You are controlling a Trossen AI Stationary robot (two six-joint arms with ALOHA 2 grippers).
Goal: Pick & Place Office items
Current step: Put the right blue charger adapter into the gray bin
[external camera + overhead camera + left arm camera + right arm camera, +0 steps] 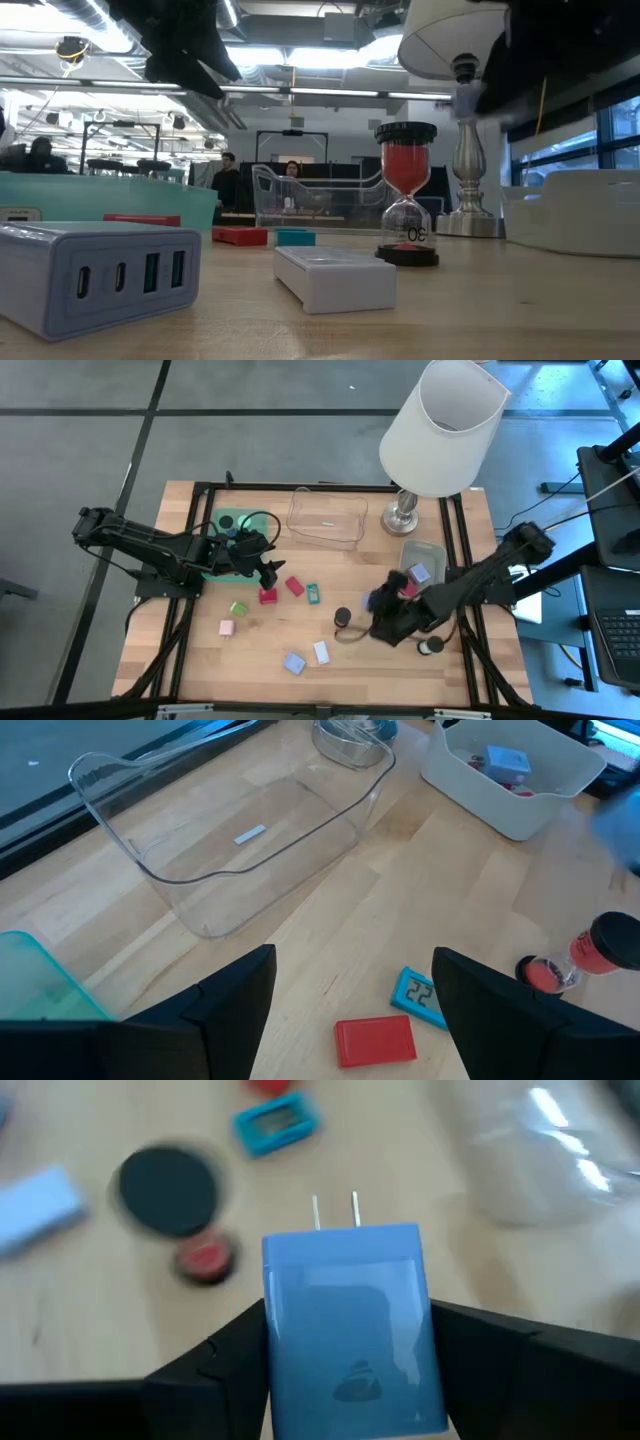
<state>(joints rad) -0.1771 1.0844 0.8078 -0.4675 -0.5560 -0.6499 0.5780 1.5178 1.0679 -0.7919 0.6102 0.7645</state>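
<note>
Beside the grey tray (428, 550), the right gripper (345, 1342) clamped a blue plug-in charger (346, 1320), a boxy smooth plastic piece with two metal prongs pointing forward, probably bound for that tray. On the tray's far side, past the clear tub (235, 840), the left gripper (352, 995) hung with fingers spread wide and empty over a flat red block (375, 1041) and a small teal clock (418, 995), likely choosing its next pick.

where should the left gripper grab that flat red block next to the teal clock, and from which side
Grip the red block across its two long edges, coming straight down from above. It lies flat on the table and is thin, so only its edges offer purchase. The teal clock sits close by one corner; the open left gripper already hangs over it.
</note>
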